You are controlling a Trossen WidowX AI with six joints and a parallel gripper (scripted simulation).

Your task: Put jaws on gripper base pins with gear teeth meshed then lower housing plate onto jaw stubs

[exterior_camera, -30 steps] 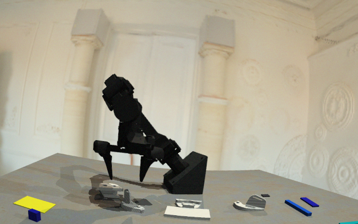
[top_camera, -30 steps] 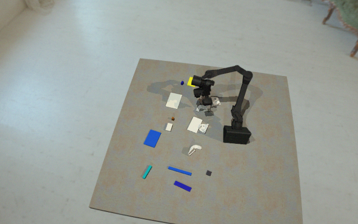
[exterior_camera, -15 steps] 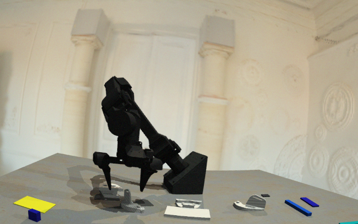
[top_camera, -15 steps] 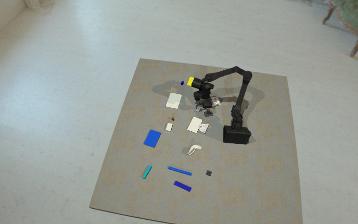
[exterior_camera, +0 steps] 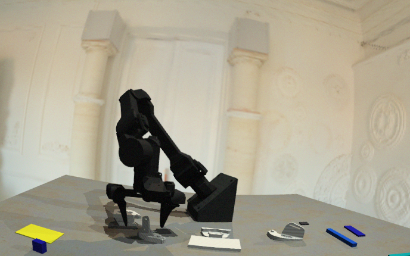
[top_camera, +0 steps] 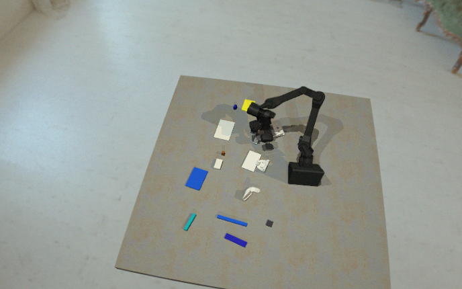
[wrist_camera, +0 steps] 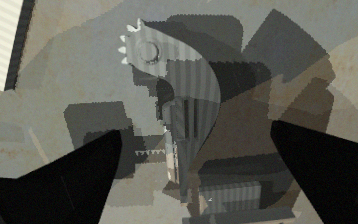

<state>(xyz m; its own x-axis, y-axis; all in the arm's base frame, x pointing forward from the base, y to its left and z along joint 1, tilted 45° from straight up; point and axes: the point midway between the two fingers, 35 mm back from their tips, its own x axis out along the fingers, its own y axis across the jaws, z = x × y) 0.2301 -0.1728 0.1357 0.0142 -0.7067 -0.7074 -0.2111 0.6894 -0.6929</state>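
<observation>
My gripper (exterior_camera: 144,225) (wrist_camera: 196,132) is open and empty, pointing down. Its fingertips stand wide apart, low on either side of one pale jaw (exterior_camera: 146,229) (wrist_camera: 192,75), which lies with its fin upright and gear teeth at one end. The other jaw (top_camera: 251,193) (exterior_camera: 287,234) lies apart, also fin up. A white part with a block and a two-hole or two-pin face (top_camera: 279,133) (exterior_camera: 132,214) lies beside the gripper; another flat white part with two round features (top_camera: 263,165) (exterior_camera: 216,232) touches a white slab. Which is base and which is housing plate is unclear.
The white slab (top_camera: 251,160) (exterior_camera: 214,243) is near the gripper. A yellow slab (top_camera: 247,104) (exterior_camera: 39,233), a small blue block (top_camera: 235,107) (exterior_camera: 39,246), a pale sheet (top_camera: 223,130), a small white block (top_camera: 218,163) and a blue slab (top_camera: 197,178) lie around; several bars lie beyond.
</observation>
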